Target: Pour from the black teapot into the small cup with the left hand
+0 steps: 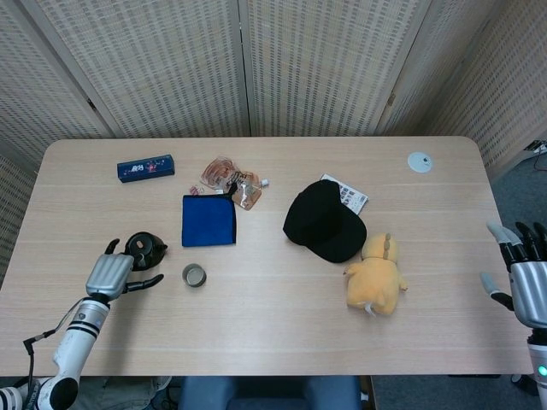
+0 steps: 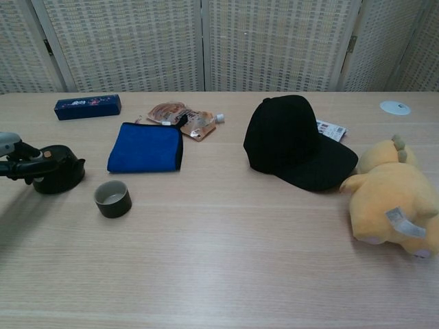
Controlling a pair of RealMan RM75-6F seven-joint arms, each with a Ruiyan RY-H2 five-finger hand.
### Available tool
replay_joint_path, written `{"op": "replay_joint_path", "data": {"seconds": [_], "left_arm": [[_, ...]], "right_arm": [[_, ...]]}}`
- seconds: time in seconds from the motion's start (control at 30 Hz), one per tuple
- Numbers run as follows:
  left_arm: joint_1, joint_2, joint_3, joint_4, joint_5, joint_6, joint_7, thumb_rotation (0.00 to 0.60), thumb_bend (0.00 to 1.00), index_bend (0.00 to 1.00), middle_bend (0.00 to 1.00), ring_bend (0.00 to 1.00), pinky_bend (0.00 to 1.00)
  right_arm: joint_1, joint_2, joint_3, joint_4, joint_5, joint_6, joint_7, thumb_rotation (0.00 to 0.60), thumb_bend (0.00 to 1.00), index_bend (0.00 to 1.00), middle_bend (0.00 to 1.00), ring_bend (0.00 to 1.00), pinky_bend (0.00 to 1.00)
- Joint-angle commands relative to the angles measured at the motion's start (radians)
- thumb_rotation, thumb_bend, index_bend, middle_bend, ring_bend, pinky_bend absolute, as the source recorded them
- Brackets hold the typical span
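Black teapot [image 1: 145, 248] stands near the worktop's [image 1: 273, 325] left edge, small cup [image 1: 194, 275] just right. Left robot hand [image 1: 111, 275] touches it, grip unclear; secure the handle before lifting. Right robot hand [image 1: 521, 269] open, idle.

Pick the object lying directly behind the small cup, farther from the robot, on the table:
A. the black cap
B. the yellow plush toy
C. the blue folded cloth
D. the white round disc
C. In both views the blue folded cloth lies just beyond the small cup, apart from it, while the black teapot stands to the cup's left beside the left hand.
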Motion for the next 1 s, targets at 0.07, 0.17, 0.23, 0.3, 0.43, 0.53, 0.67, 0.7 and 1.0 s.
{"op": "replay_joint_path", "data": {"seconds": [0.07, 0.17, 0.23, 0.3, 0.43, 0.53, 0.67, 0.7, 1.0], "left_arm": [[0.002, -0.003, 0.002, 0.000, 0.000, 0.000, -0.002, 0.000, 0.06, 0.44, 0.44, 0.42, 0.00], [0.004, -0.008, 0.005, 0.001, 0.002, -0.001, -0.006, 0.000, 0.06, 0.44, 0.44, 0.42, 0.00], [0.004, -0.011, 0.008, 0.003, 0.002, -0.004, -0.006, 0.000, 0.06, 0.44, 0.44, 0.42, 0.00], [0.004, -0.014, 0.011, 0.006, 0.001, -0.009, -0.004, 0.000, 0.06, 0.45, 0.45, 0.42, 0.00], [0.003, -0.021, 0.015, 0.010, 0.001, -0.014, -0.003, 0.000, 0.06, 0.45, 0.45, 0.43, 0.00], [0.004, -0.025, 0.018, 0.011, 0.005, -0.015, -0.005, 0.000, 0.06, 0.46, 0.46, 0.43, 0.00], [0.004, -0.027, 0.019, 0.017, 0.006, -0.020, -0.010, 0.000, 0.06, 0.50, 0.52, 0.48, 0.00], [0.004, -0.027, 0.018, 0.017, 0.006, -0.023, -0.013, 0.000, 0.06, 0.52, 0.54, 0.50, 0.00], [-0.003, -0.014, 0.007, 0.015, 0.003, -0.041, -0.037, 0.000, 0.06, 0.64, 0.70, 0.64, 0.00]], "right_arm": [[-0.001, -0.001, -0.001, 0.001, 0.002, 0.000, 0.001, 0.600, 0.27, 0.14, 0.21, 0.08, 0.07], [-0.002, -0.001, -0.003, 0.001, 0.005, -0.004, 0.001, 0.600, 0.27, 0.14, 0.21, 0.08, 0.07], [-0.003, -0.001, -0.003, 0.002, 0.006, -0.004, 0.002, 0.600, 0.27, 0.14, 0.21, 0.08, 0.07], [-0.004, 0.000, -0.003, 0.003, 0.007, -0.003, 0.003, 0.600, 0.27, 0.14, 0.21, 0.08, 0.07], [-0.005, -0.001, -0.003, 0.005, 0.008, -0.002, 0.005, 0.600, 0.27, 0.14, 0.21, 0.08, 0.07], [-0.006, -0.002, -0.003, 0.008, 0.010, -0.003, 0.007, 0.600, 0.27, 0.14, 0.21, 0.08, 0.07], [-0.007, -0.003, -0.002, 0.011, 0.013, -0.003, 0.009, 0.600, 0.27, 0.14, 0.21, 0.08, 0.07], [-0.007, -0.004, -0.001, 0.013, 0.013, -0.003, 0.010, 0.600, 0.27, 0.14, 0.21, 0.08, 0.07], [-0.007, -0.010, 0.001, 0.021, 0.016, 0.000, 0.013, 0.600, 0.27, 0.14, 0.21, 0.08, 0.07]]}}
